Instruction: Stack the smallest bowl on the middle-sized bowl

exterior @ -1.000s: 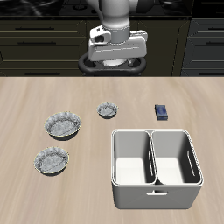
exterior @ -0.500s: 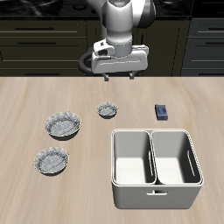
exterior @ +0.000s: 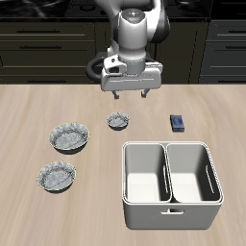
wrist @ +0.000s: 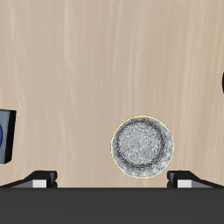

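Observation:
The smallest bowl point(exterior: 118, 121) is a tiny speckled grey bowl standing on the wooden table, also seen close up in the wrist view point(wrist: 143, 144). My gripper point(exterior: 130, 95) hangs open above it and slightly farther back, its fingers spread wide with nothing between them point(wrist: 112, 178). The middle-sized bowl point(exterior: 56, 176) is paler and shallow, and rests nearer the table's front edge, well away from the gripper. A larger grey bowl point(exterior: 70, 137) stands between the two.
A white two-compartment bin point(exterior: 172, 198) stands near the front edge beside the bowls. A small blue block point(exterior: 178, 122) lies behind it, level with the tiny bowl, and shows in the wrist view point(wrist: 5, 134).
The gripper has come down and forward from the back of the table to hover near the tiny bowl. The bowls have not moved.

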You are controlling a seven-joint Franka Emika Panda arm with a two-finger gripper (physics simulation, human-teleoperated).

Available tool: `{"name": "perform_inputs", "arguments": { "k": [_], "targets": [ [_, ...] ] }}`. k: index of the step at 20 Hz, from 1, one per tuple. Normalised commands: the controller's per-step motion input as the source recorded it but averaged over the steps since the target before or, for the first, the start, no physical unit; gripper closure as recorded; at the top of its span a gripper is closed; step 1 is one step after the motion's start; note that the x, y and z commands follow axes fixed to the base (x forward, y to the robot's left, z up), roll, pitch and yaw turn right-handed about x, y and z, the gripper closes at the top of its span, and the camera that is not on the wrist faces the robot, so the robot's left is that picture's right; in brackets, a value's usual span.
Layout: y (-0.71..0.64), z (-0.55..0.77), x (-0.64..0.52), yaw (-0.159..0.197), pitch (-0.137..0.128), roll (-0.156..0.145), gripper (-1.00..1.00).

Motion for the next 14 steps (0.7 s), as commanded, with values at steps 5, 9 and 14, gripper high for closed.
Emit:
{"name": "perform_inputs", "arguments": {
  "k": [5, 9, 14],
  "targets": [
    [-0.05, -0.18, 0.05, 0.006, 0.025, -0.018, -1.00],
    [-0.06, -0.21, 0.05, -0.001, 0.018, -0.014, -1.00],
    [0.03, -0.24, 0.03, -0.012, 0.044, 0.007, -1.00]
  ]
}}
